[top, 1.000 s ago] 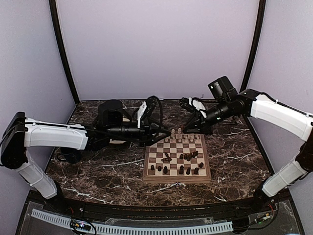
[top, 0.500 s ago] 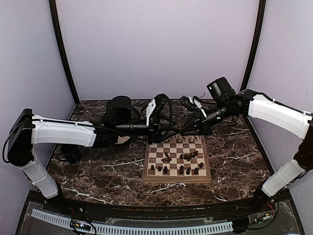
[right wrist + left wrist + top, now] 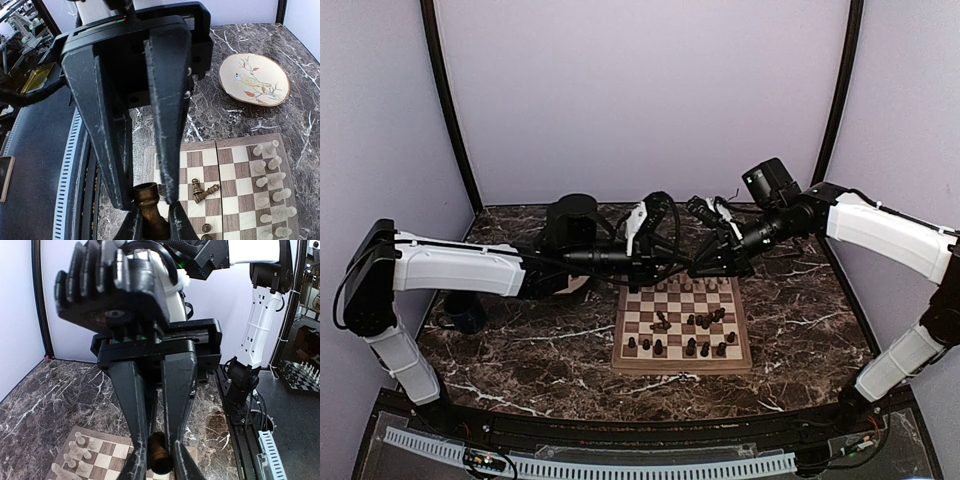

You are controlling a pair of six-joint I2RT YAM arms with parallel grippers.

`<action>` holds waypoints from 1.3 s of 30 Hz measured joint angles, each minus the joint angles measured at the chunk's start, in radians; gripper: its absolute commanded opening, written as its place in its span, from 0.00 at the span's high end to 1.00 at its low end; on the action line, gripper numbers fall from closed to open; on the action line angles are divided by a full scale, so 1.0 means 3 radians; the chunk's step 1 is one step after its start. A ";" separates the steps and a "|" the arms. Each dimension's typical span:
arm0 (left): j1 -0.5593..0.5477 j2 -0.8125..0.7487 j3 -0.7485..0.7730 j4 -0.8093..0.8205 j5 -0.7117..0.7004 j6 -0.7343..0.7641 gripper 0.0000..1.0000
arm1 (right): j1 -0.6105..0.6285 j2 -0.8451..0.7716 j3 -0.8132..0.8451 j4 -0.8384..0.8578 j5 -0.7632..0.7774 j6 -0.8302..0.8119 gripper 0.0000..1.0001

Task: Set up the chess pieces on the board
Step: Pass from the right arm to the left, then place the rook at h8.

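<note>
Nearest on the dark marbled counter [image 3: 520, 340]: the square checkered wooden board [image 3: 680, 366], with dark brown turned pieces [image 3: 658, 347] on its near half, some toppled. Farther back, pale cream pieces [image 3: 273, 163] along the far rows. Above that far edge: left hand [image 3: 159, 467] closing on one dark brown piece [image 3: 159, 452], right hand [image 3: 151, 222] pinching the same dark brown figure [image 3: 148, 196]. Off the far left corner, a round cream bird-painted plate [image 3: 254, 80].

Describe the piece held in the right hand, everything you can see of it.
The dark brown piece looks like glossy turned wood. It has a flared round collar on top, then a narrower neck and a widening body cut off by the frame edge, so its type and base are unclear. It stands roughly upright, pinched between the two black fingers of the right hand, seen against the board. The left hand's fingers are closing around it too.
</note>
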 measured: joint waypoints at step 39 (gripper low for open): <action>-0.0153 -0.0379 0.0179 -0.3077 -0.0816 0.0966 0.95 | -0.0800 -0.0432 -0.1119 0.0434 0.0547 -0.0121 0.56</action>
